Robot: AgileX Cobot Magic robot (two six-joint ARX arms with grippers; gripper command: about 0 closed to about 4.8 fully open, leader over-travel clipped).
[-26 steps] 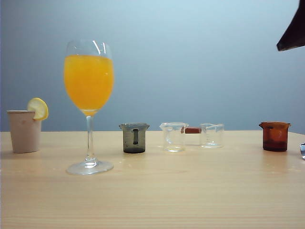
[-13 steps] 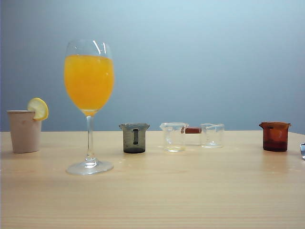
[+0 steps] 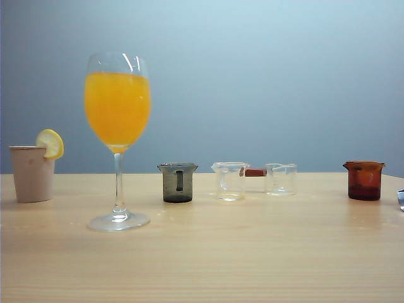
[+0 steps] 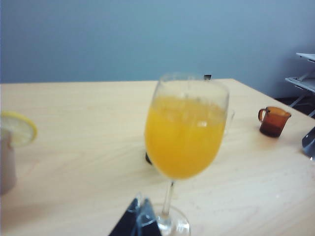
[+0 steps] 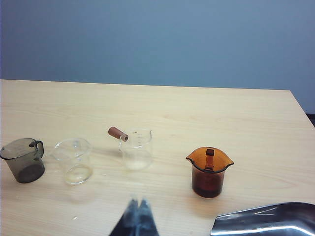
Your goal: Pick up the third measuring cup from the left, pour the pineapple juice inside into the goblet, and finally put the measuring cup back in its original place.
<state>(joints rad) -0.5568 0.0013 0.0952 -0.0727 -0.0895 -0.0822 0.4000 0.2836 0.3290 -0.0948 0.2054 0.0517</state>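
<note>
Four small measuring cups are lined up across the light wood table (image 3: 202, 265) in the exterior view: a smoky grey cup (image 3: 178, 183), a clear cup (image 3: 230, 180), the third measuring cup (image 3: 281, 178) with its reddish-brown stub handle pointed toward the clear one, and an amber-brown cup (image 3: 364, 180) well apart at the far right. The third measuring cup is seen upright on the tabletop, gripped by nothing, and looks nearly empty; only a faint pale tint is made out at its base in the right wrist view. The goblet (image 3: 118, 139) is stood left of the grey cup, its bowl filled high with orange-yellow juice (image 3: 117, 108). A beige cup (image 3: 32, 173) with a lemon slice (image 3: 50, 143) on its rim is placed at the far left.

The left gripper (image 4: 139, 216) is held well above the table before the goblet, its dark fingertips drawn together on nothing. The right gripper (image 5: 137, 216) is held back from the cup row, its fingertips likewise pressed together and empty. A metal scoop-like object (image 5: 266, 220) is seen beside it.
</note>
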